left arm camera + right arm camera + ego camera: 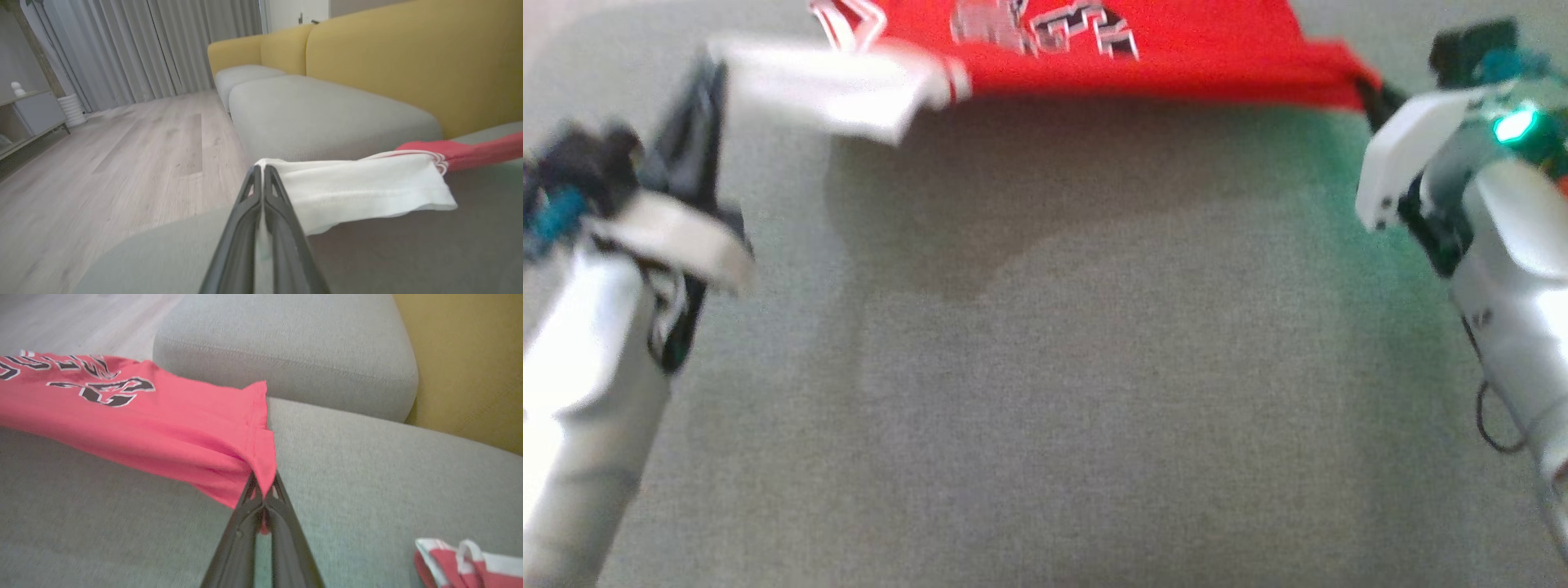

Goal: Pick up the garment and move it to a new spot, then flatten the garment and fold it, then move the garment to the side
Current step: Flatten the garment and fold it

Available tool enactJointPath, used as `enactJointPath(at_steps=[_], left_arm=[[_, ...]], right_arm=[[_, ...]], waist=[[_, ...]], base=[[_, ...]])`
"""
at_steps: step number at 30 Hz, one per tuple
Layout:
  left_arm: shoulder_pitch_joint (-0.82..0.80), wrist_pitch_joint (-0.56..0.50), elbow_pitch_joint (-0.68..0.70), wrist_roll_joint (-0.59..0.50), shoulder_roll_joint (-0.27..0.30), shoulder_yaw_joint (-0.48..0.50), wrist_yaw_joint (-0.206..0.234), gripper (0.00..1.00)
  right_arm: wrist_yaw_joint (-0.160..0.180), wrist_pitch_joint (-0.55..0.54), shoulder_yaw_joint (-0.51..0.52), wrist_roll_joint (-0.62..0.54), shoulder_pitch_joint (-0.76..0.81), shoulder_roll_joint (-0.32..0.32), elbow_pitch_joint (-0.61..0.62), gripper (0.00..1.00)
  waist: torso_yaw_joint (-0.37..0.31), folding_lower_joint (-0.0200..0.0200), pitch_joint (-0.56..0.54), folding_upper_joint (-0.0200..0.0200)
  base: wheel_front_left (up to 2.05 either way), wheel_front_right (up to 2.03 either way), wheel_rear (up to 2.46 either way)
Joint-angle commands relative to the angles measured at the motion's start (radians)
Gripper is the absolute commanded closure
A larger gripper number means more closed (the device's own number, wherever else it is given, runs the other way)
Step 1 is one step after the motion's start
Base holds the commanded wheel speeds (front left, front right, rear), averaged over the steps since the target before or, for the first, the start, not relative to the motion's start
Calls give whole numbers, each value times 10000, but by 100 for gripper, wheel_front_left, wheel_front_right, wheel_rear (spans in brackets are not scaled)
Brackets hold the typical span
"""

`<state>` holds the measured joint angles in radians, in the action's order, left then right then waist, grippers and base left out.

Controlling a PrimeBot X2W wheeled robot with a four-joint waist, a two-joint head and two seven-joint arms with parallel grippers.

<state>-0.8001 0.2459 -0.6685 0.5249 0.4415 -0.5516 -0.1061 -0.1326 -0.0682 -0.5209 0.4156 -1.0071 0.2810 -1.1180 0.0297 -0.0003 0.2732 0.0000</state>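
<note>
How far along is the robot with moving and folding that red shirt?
Done: the garment is picked up. In hand: the left gripper is shut on its white sleeve, the right gripper on its red hem, and the cloth hangs stretched between them above the grey cushion. Left: laying it flat, folding it and moving it aside; no fold shows yet.

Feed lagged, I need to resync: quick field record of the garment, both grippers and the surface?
garment: red, printed, stretched between both grippers
left gripper: jaws shut on its white sleeve
right gripper: jaws shut on its red edge
surface: grey sofa cushion, garment's shadow on it
other: red-and-white cloth lying on cushion
</note>
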Motion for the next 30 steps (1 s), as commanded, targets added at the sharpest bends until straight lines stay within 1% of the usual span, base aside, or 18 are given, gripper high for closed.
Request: enactJointPath(at_steps=[1,4,7,12,16,19,21,24,27,30], left_arm=[[-238,-31,307,-13,684,351,-28,100],[763,-689,768,144,967,-52,-109,100],[1692,-1533,1523,351,1353,-447,-158,100],[3048,-2789,3027,902,1969,-801,-175,100],[4033,-3772,4297,1359,2461,-952,-8,100],[4698,-4477,5195,1685,2864,-1070,136,100],[5062,-4924,5819,1894,3134,-1111,276,100],[5394,-5321,6624,2089,3449,-1054,562,100],[5446,-5486,7114,2128,3572,-974,796,100],[5261,-5610,7266,2070,3614,-940,861,100]], right_arm=[[19,-71,-194,152,124,230,340,100],[19,-580,-1010,911,805,746,1001,100],[19,-1126,-1765,1715,1431,1285,1695,100],[19,-1994,-2628,3029,2359,2055,2644,100],[19,-2786,-3257,3874,3019,2590,3334,100],[19,-3455,-3734,4269,3472,2970,3737,100],[19,-3850,-3879,4678,3777,3148,4077,100],[19,-4296,-3965,5142,4083,3416,4651,100],[19,-4422,-3864,5321,4155,3628,5045,100],[19,-4401,-3639,5340,4034,3662,5238,100]], waist=[[113,3,-434,0],[196,3,-903,0],[245,3,-1301,0],[300,3,-1946,0],[270,3,-2377,0],[245,3,-2668,0],[246,3,-2785,0],[245,3,-2819,0],[246,3,-2715,0],[238,3,-2495,0]], base=[[0,0,0],[0,0,0],[0,0,0],[0,0,0],[0,0,0],[0,0,0],[0,0,0],[0,0,0],[0,0,0],[0,0,0]])
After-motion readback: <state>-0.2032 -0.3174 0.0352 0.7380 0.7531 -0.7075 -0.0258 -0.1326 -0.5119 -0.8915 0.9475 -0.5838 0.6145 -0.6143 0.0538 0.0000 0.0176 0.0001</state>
